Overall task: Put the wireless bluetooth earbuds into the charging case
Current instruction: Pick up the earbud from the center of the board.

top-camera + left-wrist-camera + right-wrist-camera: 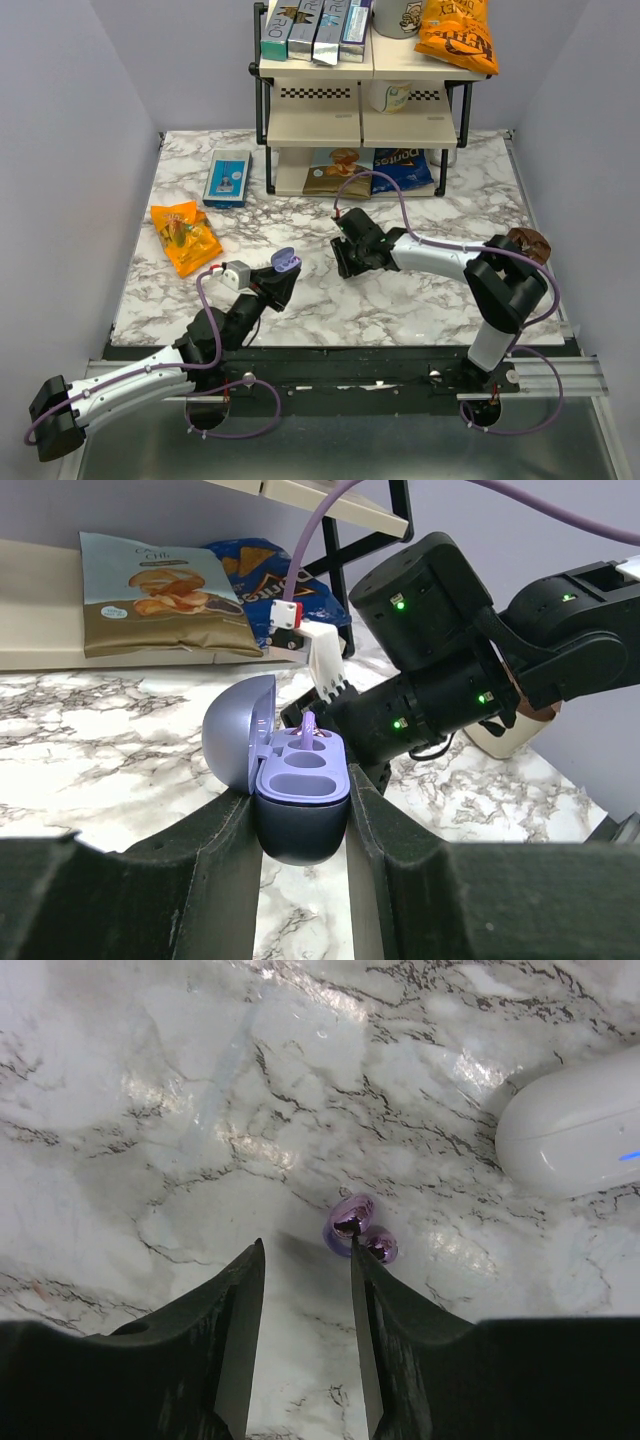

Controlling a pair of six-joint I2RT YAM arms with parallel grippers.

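Charging case [300,832], lavender with its hinged lid open, is held off the marble table [150,1110], clamped by its base between the fingers of the left gripper [300,798]. One earbud [309,728] stands in the case's far slot. The second earbud [358,1230] lies on the table to the right of the case, just past the right gripper [305,1252], whose jaws stand parted and grip nothing.

Open lavender case [300,805]; purple earbud [358,1228] lying loose
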